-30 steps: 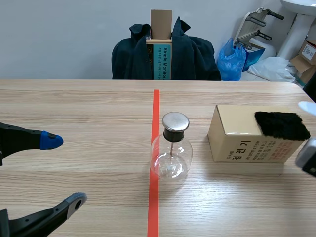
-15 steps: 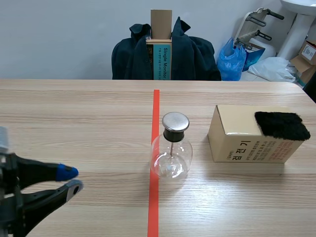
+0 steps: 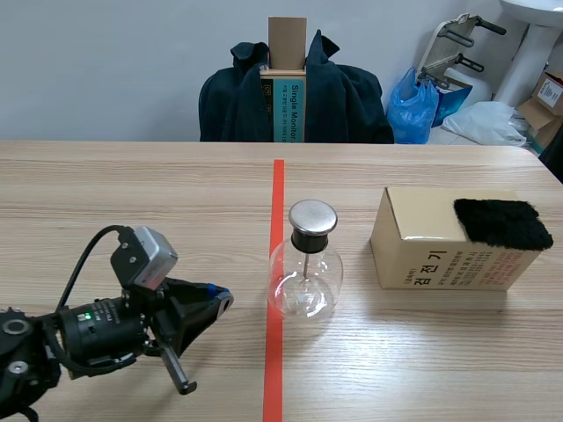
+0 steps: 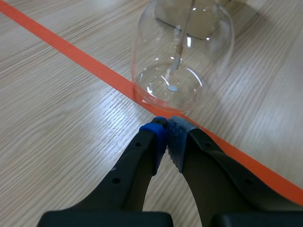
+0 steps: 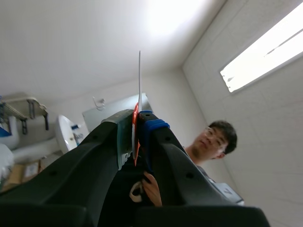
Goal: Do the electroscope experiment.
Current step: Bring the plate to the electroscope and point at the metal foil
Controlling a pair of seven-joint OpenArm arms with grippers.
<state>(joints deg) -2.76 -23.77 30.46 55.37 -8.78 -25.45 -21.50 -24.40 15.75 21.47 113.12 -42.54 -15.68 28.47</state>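
Jaws first: left gripper (image 4: pixel 166 133) is closed pad to pad with nothing between, held low above the table (image 3: pixel 132 193). Its tips are a little left of the orange tape line (image 4: pixel 90 66) and just short of the electroscope (image 4: pixel 182 56) base, not touching as far as I can see. Right gripper (image 5: pixel 136 120) is clamped on a thin pale strip (image 5: pixel 139 78), seen edge-on, with something red at the pinch. That arm is out of the scene view and its camera looks up at the ceiling with a person (image 5: pixel 210 151) behind, so I take the strip to be held high, well away from the flask. Electroscope stands upright mid-table at the tape line, metal cap (image 3: pixel 313 215) on, rod hanging inside; can't tell whether the leaves at the rod's end are spread, too small and lost in glare. Black fur pad (image 3: pixel 501 223) lies on top of the cardboard box (image 3: pixel 422 246) to the flask's right, nothing touching it. My read on progress: strip pickup is done; whether it's been rubbed on the fur I can't judge. Left to do, as I see it: charge the strip if needed, bring it down to the cap, check for leaf deflection. Closed left tips beside the glass look like a steadying or pointing pose, not a grip
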